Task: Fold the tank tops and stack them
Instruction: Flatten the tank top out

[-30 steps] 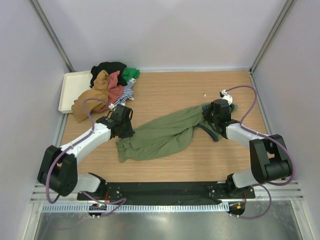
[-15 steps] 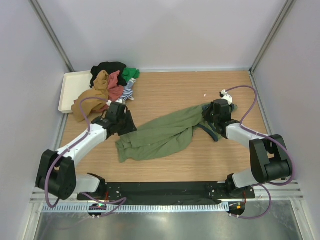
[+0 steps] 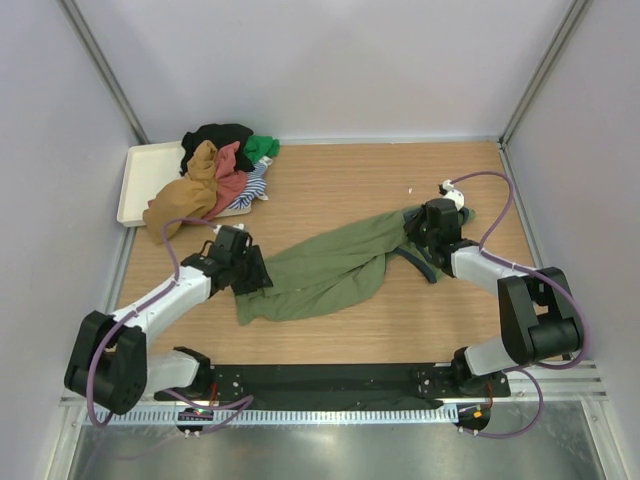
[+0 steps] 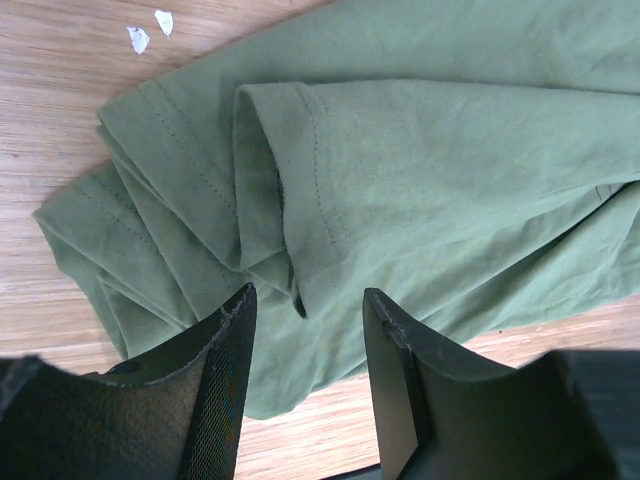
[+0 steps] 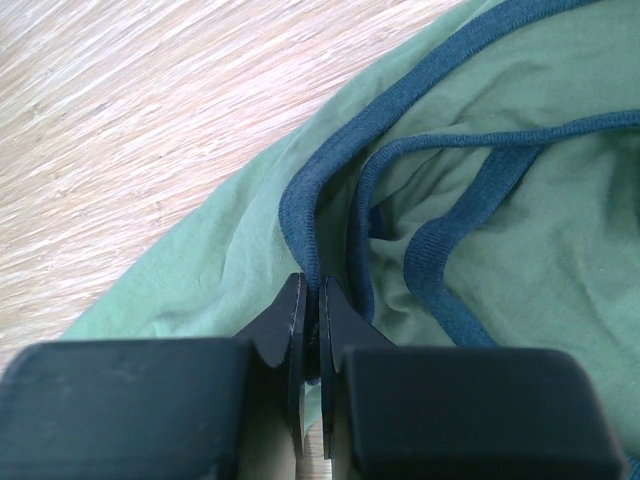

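Off to the far left of the olive tank top (image 3: 330, 265) sits the cream tray (image 3: 135, 180), and the heap of other tank tops (image 3: 215, 170), black, green, mustard, red and striped, spills from the tray's edge onto the wooden table (image 3: 350, 180) up and to the left of the olive one. Now to that top's left end: the left gripper (image 4: 305, 300) hangs right over the bunched hem, fingers (image 4: 225, 380) parted and released, folds of green cloth showing between them and nothing pinched. Two small white scraps (image 4: 150, 28) lie on the wood just beyond the hem. The olive tank top itself lies stretched out on a slant across the middle of the table, rumpled, lower at the left end and higher at the right. At its right end, the right gripper (image 5: 312, 300) is clenched tight on the top's navy trim (image 5: 300, 210), the edge band running straight into the closed fingertips, with more loops of trim curling just beside them.
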`<state>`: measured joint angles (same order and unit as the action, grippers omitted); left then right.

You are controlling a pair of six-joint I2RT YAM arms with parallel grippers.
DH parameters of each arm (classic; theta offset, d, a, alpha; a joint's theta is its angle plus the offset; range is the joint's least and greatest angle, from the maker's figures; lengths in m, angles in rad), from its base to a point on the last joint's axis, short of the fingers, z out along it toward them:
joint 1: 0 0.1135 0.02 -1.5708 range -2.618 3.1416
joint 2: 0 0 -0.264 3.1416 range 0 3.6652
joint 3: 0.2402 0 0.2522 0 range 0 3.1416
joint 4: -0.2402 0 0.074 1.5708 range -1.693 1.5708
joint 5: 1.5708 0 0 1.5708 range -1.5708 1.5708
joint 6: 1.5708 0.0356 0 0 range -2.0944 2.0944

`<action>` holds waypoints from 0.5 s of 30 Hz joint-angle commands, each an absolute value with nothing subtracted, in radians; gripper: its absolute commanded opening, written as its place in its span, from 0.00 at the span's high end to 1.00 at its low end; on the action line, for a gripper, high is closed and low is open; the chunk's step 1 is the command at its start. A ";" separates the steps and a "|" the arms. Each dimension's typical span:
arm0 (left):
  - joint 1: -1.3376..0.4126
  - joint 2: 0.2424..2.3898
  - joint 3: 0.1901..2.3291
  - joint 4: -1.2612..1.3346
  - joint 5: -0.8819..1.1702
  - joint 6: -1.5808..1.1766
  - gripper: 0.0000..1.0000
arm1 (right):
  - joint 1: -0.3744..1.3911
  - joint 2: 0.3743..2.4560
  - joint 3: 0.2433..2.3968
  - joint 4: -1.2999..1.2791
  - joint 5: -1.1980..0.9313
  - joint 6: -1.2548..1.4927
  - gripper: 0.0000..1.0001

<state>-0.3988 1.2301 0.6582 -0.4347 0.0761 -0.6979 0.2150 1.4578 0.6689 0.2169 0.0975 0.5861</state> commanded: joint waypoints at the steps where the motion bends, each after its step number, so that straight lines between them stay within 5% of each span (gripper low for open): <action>1: -0.402 1.238 0.655 -0.367 0.115 -0.692 0.53 | 0.218 1.459 0.675 0.267 0.101 0.597 0.99; 12: -0.402 1.301 0.689 -0.336 0.117 -0.693 0.62 | 0.216 1.459 0.678 0.262 0.107 0.592 0.99; 15: -0.405 1.309 0.693 -0.330 0.121 -0.692 0.74 | 0.216 1.457 0.678 0.261 0.109 0.592 0.99</action>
<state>-0.3992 1.3064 0.6559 -0.3744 0.1013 -0.6991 0.2146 1.4597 0.6689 0.2165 0.0978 0.5861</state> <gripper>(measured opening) 0.282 0.083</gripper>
